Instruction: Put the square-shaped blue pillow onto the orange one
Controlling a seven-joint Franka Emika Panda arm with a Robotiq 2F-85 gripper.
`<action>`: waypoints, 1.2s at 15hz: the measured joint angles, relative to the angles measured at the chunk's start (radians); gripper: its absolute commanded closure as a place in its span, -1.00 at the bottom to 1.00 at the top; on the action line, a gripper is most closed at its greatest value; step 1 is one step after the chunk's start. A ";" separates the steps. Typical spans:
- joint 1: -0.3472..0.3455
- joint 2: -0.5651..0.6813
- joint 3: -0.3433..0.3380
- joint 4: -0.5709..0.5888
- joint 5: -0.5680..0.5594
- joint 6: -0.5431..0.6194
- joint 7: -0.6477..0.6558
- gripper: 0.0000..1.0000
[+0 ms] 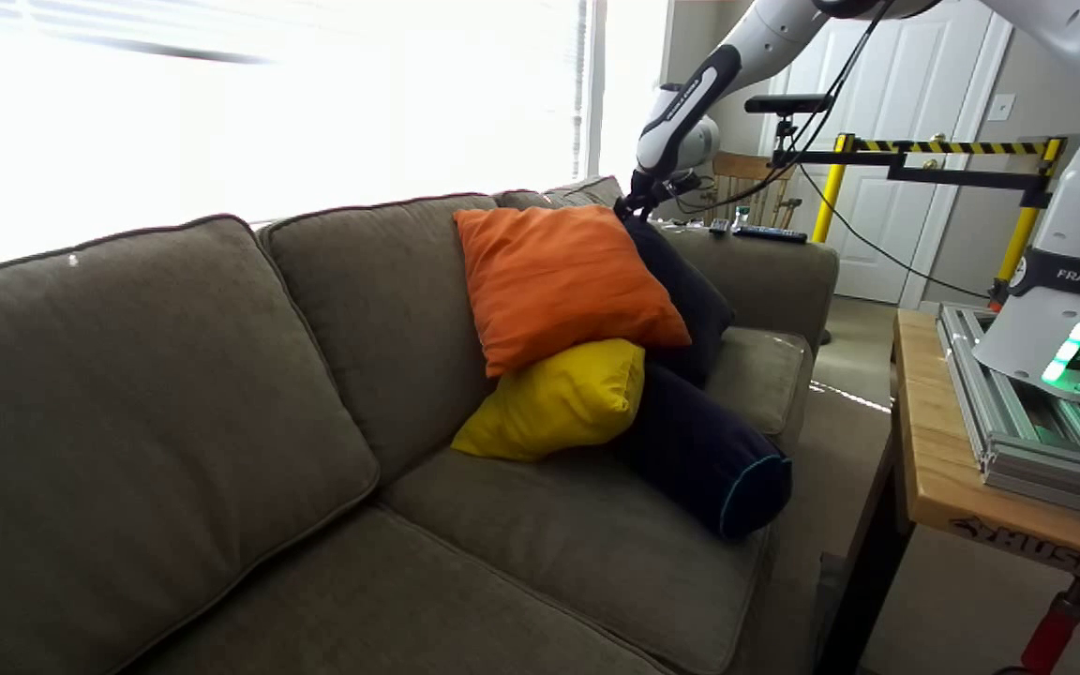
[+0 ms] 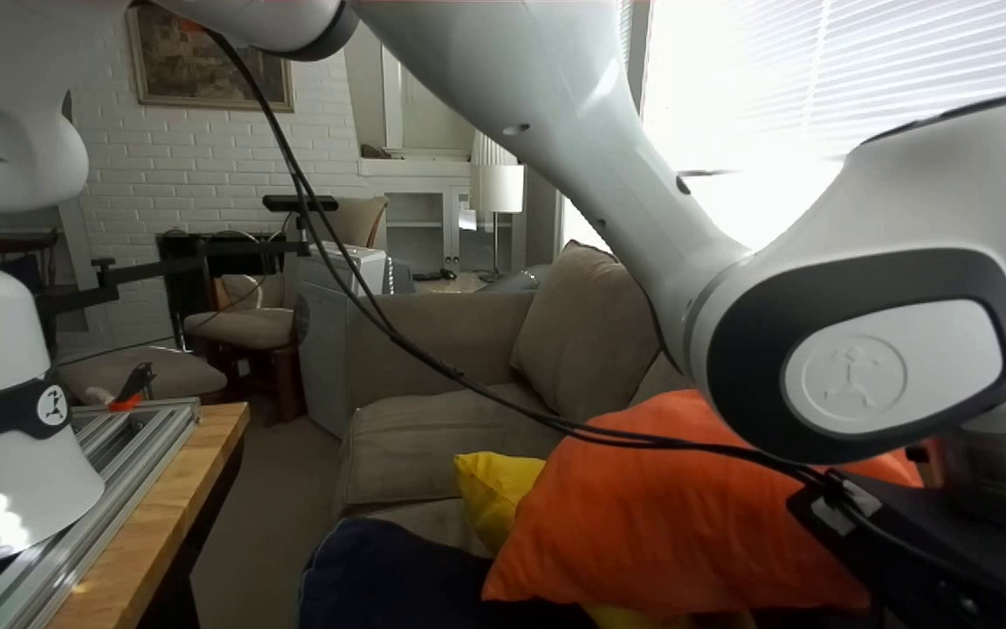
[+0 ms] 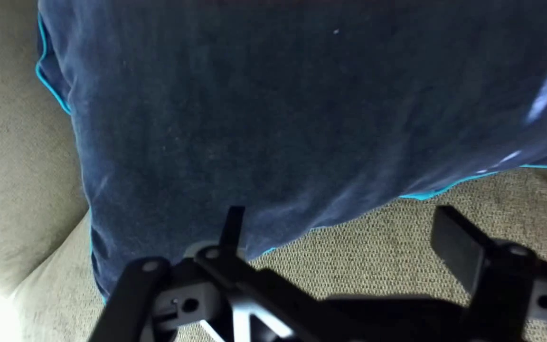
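The square-shaped blue pillow (image 1: pixel 690 291) leans behind the right side of the orange pillow (image 1: pixel 563 281), partly hidden by it, in an exterior view. The blue pillow, with bright blue piping, fills much of the wrist view (image 3: pixel 278 109). The orange pillow also shows in an exterior view (image 2: pixel 669 515), partly behind the arm; it is out of the wrist view. My gripper (image 1: pixel 634 206) is at the blue pillow's upper corner. In the wrist view my gripper (image 3: pixel 340 228) is open: the left finger overlaps the pillow's corner, the right finger is over sofa fabric, nothing between them gripped.
A yellow pillow (image 1: pixel 563 403) lies against the orange one's lower edge. A dark navy bolster (image 1: pixel 699 450) lies beside it. Remotes (image 1: pixel 770 234) lie on the sofa armrest (image 1: pixel 784 272). The backrest (image 1: pixel 381 291) stands behind the pillows. Cables (image 2: pixel 468 384) hang along the arm.
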 measured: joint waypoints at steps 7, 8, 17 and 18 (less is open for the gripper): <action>0.068 -0.027 -0.076 0.026 0.042 -0.222 0.144 -1.00; 0.070 -0.032 -0.076 0.026 0.042 -0.227 0.144 -1.00; 0.132 -0.003 -0.190 0.072 0.042 -0.286 0.344 -1.00; 0.138 0.006 -0.199 0.089 0.042 -0.313 0.390 -1.00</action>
